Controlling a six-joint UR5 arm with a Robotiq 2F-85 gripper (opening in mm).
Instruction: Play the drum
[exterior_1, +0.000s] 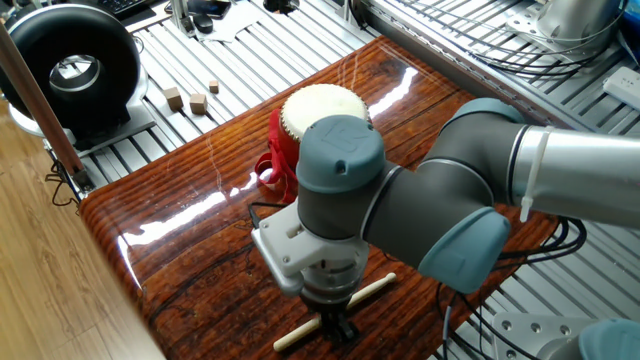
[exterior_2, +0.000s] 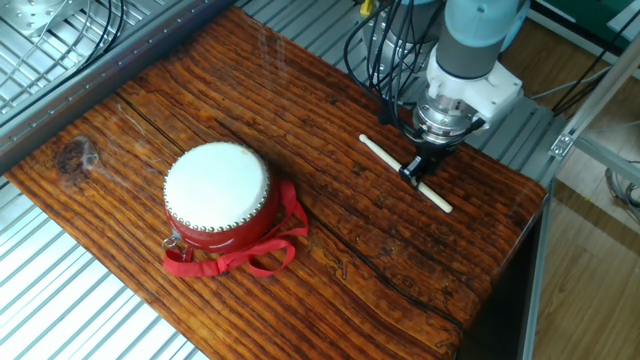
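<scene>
The drum (exterior_2: 217, 200) has a red body, a cream-white skin and red ribbon straps; it stands on the wooden table (exterior_2: 120, 120), and in the one fixed view the drum (exterior_1: 318, 103) is partly hidden behind the arm. A pale wooden drumstick (exterior_2: 384, 156) lies flat on the table to the drum's right. My gripper (exterior_2: 414, 174) stands straight down over the middle of the stick (exterior_1: 372, 289), its black jaws on either side of it at table level. Whether they press on the stick I cannot tell.
A large black ring-shaped device (exterior_1: 70, 70) stands off the table's far left corner. Three small wooden blocks (exterior_1: 196, 100) lie on the slatted metal surface beside it. Cables (exterior_2: 375, 50) hang behind the arm. The table's edge (exterior_2: 535, 215) is close to the gripper.
</scene>
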